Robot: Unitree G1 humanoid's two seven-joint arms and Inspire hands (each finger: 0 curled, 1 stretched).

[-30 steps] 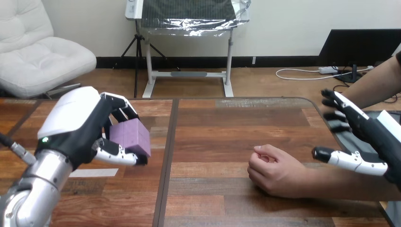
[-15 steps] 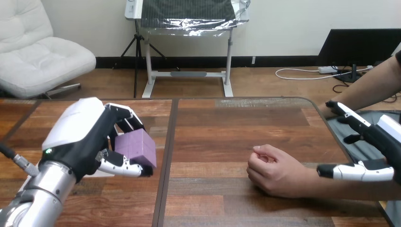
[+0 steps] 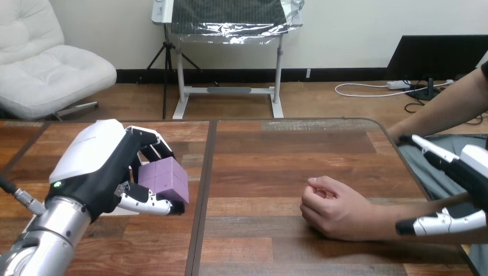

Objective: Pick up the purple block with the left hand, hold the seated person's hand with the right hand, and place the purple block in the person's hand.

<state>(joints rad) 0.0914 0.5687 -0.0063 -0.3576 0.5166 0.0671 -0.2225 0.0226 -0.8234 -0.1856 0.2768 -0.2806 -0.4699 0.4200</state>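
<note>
Lower left of frame: left robot hand (image 3: 95,167), white-shelled back facing up, arm in from bottom-left corner. Fingers over top of purple block (image 3: 167,178), thumb under its lower front edge, so closed round block and gripping it. Block tilted, one corner toward frame centre, just left of dark seam (image 3: 202,190) running down surface (image 3: 259,172). Looks held clear of surface, not resting on it; can't say for sure.

Centre-right, lower half: person's hand (image 3: 332,211) resting on surface, knuckles toward frame left, fingers curled into loose fist, nothing in it. Forearm (image 3: 382,221) off toward right edge of frame, lying on surface.

Right edge: right robot hand (image 3: 472,164), open. Fingers straight, pointing up-left toward far right corner of surface; thumb stretched out low, pointing left. Thumb in front of person's forearm just behind wrist; fingers well above forearm, apart from it. Forearm between thumb + fingers, nothing curled round it. Thumb touching forearm or not: can't tell.

Block + person's hand well apart, bare wood between. Left robot hand on left half of surface, person's hand on right half.
</note>
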